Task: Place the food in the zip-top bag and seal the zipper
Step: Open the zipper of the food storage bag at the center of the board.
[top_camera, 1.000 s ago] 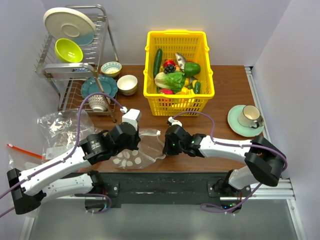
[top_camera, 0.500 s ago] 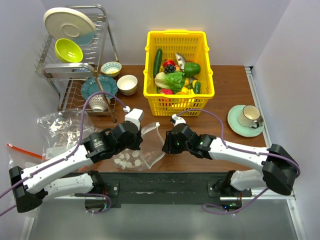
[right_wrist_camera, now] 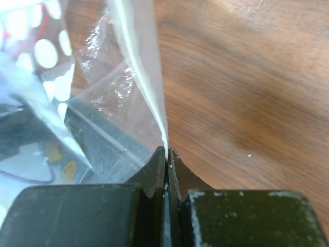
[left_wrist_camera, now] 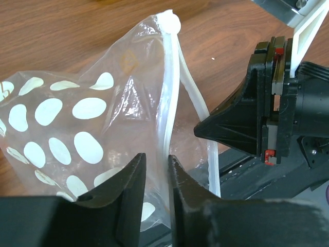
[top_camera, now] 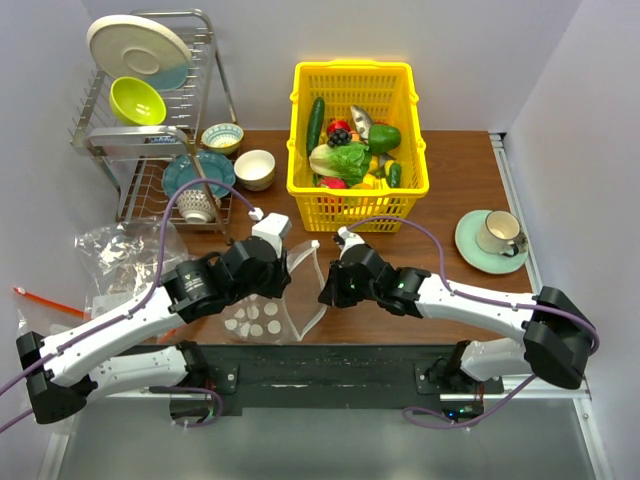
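Risk: bag mouth collapsing. Right gripper (right_wrist_camera: 167, 152) jaws are clamped on one zipper (right_wrist_camera: 141, 67) lip; left gripper (left_wrist_camera: 157, 164) jaws are slightly parted around the other lip, not pinching. The zip-top bag (top_camera: 255, 318) sits mid near edge of the tabletop (top_camera: 450, 190); the food (top_camera: 350, 160) is in the yellow basket (top_camera: 352, 67) by the far edge. Loose lip slipping out would shut the mouth.

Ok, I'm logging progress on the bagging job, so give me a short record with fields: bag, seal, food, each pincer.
bag: dotted clear bag on the table, mouth held open
seal: zipper not pressed shut
food: in yellow basket; none seen in bag
left pincer: slightly parted around one mouth edge
right pincer: shut on mouth edge
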